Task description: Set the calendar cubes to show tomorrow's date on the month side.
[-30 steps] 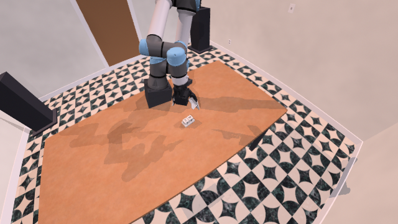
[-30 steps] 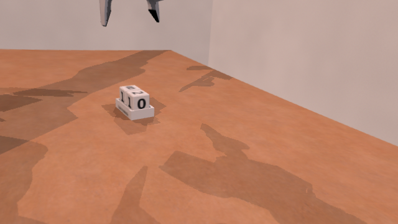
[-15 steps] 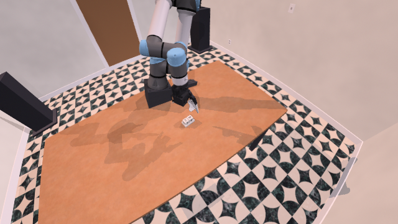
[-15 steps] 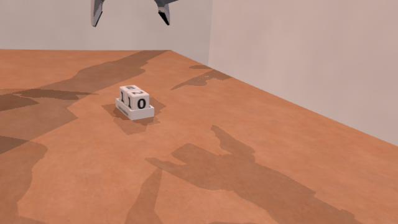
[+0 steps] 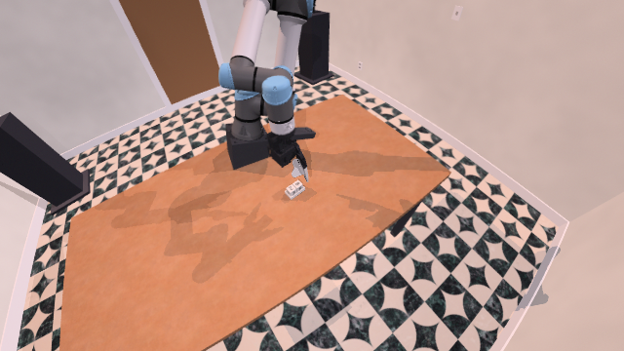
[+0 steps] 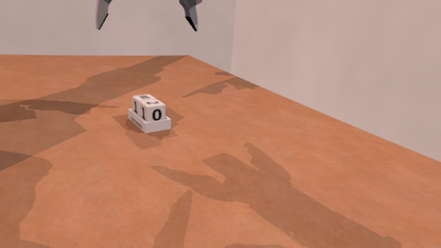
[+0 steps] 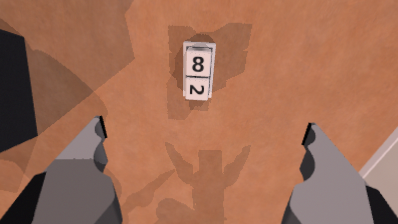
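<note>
A white tray [image 5: 293, 196] [image 6: 158, 126] [image 7: 200, 44] holds two white cubes side by side. The exterior view shows dark lettering on the tray's long left side, with an upright 1 on each cube above it. The nearer cube [image 6: 156, 111] [image 7: 197, 90] has a 0 on its end face and a sideways 2 on top. The farther cube [image 6: 142, 98] [image 7: 198, 64] has an 8 on top. Both seem to sit level in the tray. My gripper [image 5: 300, 175] [image 6: 148, 30] [image 7: 203, 120] is wide open and empty, above the table and off to one side of the tray.
The tray stands on the orange-brown table [image 5: 195, 292] [image 6: 310, 172], in front of the arm's dark base [image 5: 249, 150] [image 7: 15, 90]. Arm shadows fall across the table top. Dark pillars [image 5: 39, 161] [image 5: 314, 46] stand on the floor beyond the table.
</note>
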Controlling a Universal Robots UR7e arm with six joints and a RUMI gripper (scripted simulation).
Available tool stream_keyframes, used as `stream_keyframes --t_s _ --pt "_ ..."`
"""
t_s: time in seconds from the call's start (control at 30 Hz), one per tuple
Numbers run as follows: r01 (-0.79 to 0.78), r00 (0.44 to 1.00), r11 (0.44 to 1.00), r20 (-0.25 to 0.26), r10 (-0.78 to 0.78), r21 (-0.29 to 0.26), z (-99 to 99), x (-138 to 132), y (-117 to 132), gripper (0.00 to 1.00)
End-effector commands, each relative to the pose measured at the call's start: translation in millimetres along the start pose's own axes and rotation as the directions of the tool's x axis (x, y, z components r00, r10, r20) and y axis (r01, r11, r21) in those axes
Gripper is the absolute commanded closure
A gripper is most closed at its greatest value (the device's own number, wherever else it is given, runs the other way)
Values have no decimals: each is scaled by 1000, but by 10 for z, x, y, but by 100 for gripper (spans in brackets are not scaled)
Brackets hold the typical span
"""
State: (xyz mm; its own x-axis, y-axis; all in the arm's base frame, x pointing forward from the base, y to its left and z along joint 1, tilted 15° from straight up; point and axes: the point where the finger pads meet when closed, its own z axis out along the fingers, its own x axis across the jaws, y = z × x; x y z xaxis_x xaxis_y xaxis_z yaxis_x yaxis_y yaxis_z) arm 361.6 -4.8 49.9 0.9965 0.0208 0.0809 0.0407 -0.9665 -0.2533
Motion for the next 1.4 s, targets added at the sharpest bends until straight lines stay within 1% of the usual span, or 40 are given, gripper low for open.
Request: stream_keyframes --t_s 0.0,0.07,0.17,0.23,0.33,0.53,0.57,0.6,0.7,0.77,0.87,1.07,1.1,1.13,1.17,1.2,1.3,1.37 --pt "-173 985 985 5 173 -7 34 16 -16 0" --pt "-212 977 977 5 212 -7 38 22 -16 0" --pt "-225 974 974 5 225 -7 39 23 -16 0" --pt "-304 953 953 4 304 -7 47 35 -14 0" --pt "-348 937 937 4 349 -7 54 39 -14 0" --pt "-466 885 885 3 466 -8 69 54 -10 0" --pt "-468 884 884 3 468 -8 69 54 -10 0" --pt "-502 865 865 2 502 -8 70 61 -7 0" --pt "-506 862 862 2 506 -8 70 62 -6 0" --pt "-580 814 814 1 580 -8 79 72 -1 0" --pt "-616 788 788 2 616 -8 88 73 0 0" --pt "-715 699 699 1 715 -9 102 85 10 0" --pt "-715 699 699 1 715 -9 102 85 10 0" --pt "-743 670 669 -1 743 -8 103 91 15 0" --pt "-745 667 667 -1 745 -8 103 92 15 0" --pt "-769 639 639 -1 769 -8 107 95 19 0" --pt "-774 633 633 -1 774 -8 108 95 19 0" --pt "-825 565 565 -1 825 -8 118 100 27 0"
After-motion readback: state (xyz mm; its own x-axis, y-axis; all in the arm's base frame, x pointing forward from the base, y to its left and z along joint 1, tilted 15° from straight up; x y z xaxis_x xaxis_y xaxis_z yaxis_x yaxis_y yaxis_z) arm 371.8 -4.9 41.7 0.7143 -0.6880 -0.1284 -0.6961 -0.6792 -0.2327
